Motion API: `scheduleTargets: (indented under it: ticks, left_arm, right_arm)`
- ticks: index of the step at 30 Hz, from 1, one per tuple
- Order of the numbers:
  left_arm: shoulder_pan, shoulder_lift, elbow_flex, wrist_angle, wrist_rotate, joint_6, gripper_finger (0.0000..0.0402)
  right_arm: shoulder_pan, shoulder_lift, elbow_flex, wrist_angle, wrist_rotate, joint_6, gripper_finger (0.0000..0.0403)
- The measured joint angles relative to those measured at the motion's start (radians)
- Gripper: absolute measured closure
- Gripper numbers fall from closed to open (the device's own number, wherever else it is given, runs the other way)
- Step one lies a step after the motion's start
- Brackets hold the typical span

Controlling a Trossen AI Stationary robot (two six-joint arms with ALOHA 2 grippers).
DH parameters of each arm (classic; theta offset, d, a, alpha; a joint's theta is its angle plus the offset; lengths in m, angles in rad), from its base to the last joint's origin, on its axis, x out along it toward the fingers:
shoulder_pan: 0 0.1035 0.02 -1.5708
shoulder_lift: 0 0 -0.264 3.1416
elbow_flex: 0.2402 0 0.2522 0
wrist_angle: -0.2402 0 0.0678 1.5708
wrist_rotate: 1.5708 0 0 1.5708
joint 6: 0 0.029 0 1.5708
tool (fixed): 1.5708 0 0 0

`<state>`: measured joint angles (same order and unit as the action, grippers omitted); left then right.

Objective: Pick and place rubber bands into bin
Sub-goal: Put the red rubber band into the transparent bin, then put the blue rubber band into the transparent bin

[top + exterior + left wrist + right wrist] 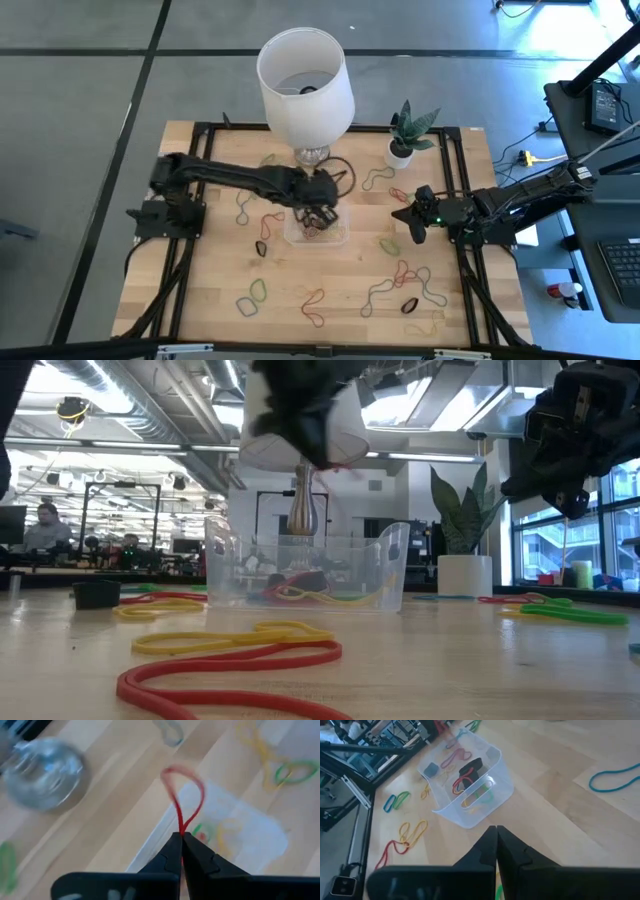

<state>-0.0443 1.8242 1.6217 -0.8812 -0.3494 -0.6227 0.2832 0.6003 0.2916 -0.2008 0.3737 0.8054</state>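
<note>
A clear plastic bin (342,238) (470,815) stands at the table's middle, with several rubber bands inside it. My left gripper (320,216) (181,836) hangs over the bin, shut on a red rubber band (184,790). More rubber bands (400,275) in red, green, yellow and black lie scattered flat on the wood. My right gripper (410,224) (496,831) waits at the table's right, shut on nothing, pointing toward the bin. My left gripper pinches one end of the red rubber band (181,826) between its two fingertips. The fingers slant downward, coming from the table's left. The band's open loop (197,782) stands out past the tips, lifted clear of the table, above the bin's edge (165,822).
A lamp with a white shade (305,75) and a glass foot (42,775) stands just behind the bin. A small potted plant (402,148) stands at the far right. Black frame rails (190,240) run along the table's sides.
</note>
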Motion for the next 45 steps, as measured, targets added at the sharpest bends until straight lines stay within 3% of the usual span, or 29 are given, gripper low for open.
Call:
scheduleTargets:
  ticks: [11,16,23,27,42,45]
  left_arm:
    - [0.016,0.183,0.065,0.06,0.029,0.038,0.0399]
    - [0.013,0.21,0.065,0.059,0.106,-0.024,0.0395]
    - [0.012,0.208,0.065,0.055,0.134,-0.104,0.0389]
    - [0.017,0.208,0.065,0.054,0.219,-0.109,0.0369]
    - [0.049,0.208,0.065,0.043,0.221,-0.134,0.0269]
    - [0.062,0.201,0.065,0.038,0.277,-0.131,0.026]
  right_arm:
    - [0.002,0.0,0.0,-0.005,-0.041,-0.002,0.0395]
    - [0.002,0.0,0.0,-0.006,-0.062,-0.003,0.0395]
    - [0.001,0.0,0.0,-0.011,-0.064,-0.003,0.0395]
    - [0.001,0.0,0.0,-0.014,-0.064,-0.005,0.0395]
    - [0.002,0.0,0.0,-0.015,-0.064,-0.005,0.0395]
    - [0.001,0.0,0.0,-0.017,-0.064,-0.004,0.0395]
